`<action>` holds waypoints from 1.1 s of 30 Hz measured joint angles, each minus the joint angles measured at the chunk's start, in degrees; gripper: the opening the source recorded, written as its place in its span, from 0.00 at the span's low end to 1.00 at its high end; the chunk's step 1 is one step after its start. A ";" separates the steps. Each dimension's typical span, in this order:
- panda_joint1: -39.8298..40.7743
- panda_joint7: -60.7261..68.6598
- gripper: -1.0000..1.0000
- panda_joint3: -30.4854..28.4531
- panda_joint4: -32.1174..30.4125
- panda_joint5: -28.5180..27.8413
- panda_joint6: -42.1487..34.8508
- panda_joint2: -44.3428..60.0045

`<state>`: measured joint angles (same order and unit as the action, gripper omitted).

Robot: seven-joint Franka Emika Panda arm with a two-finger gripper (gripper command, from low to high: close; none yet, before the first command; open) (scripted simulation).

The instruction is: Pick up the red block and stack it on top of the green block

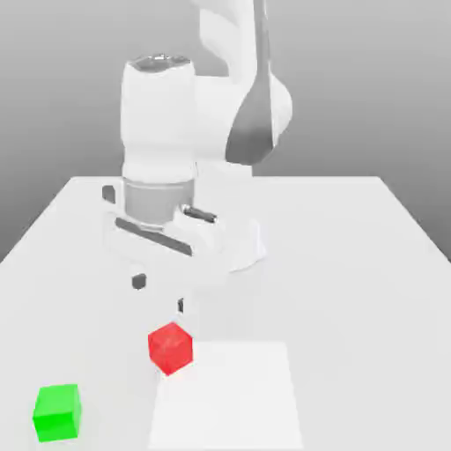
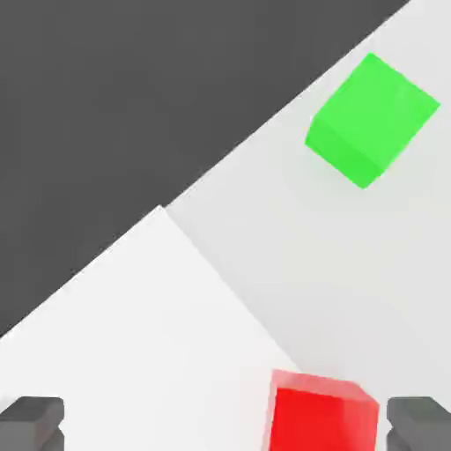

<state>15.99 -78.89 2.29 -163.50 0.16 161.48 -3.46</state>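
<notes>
White tabletop (image 1: 352, 264) under a grey backdrop. Two-finger gripper (image 1: 159, 294) hangs above the surface with jaws spread wide, holding nothing. Small matte red cube (image 1: 170, 347) rests just below it, untouched; small matte green cube (image 1: 58, 411) sits well apart, beyond the red one.

One red block (image 1: 170, 347), one green block (image 1: 58, 412), one white patch (image 1: 229, 396)

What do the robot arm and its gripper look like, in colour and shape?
The arm has smooth, rounded white shells with a grey panel at one joint. The white hand has dark grey trim. The gripper has two small, dark grey, blocky fingertips. No cables or markings are visible.
</notes>
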 joint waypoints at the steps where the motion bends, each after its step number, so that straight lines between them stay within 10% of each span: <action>1: 0.02 -0.61 0.50 -0.13 -0.23 -0.09 1.90 2.38; 6: -0.40 -1.82 0.50 -1.09 0.72 -1.13 10.89 13.03; 7: -0.70 -1.98 0.00 -1.43 0.94 -1.32 12.30 14.67; 21: -0.39 -1.16 0.00 -0.76 -0.87 -0.08 1.36 1.85; 33: 5.02 -22.00 0.00 -5.47 21.72 0.46 -12.04 11.25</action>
<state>21.01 -100.90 -3.18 -141.78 0.62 149.44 7.78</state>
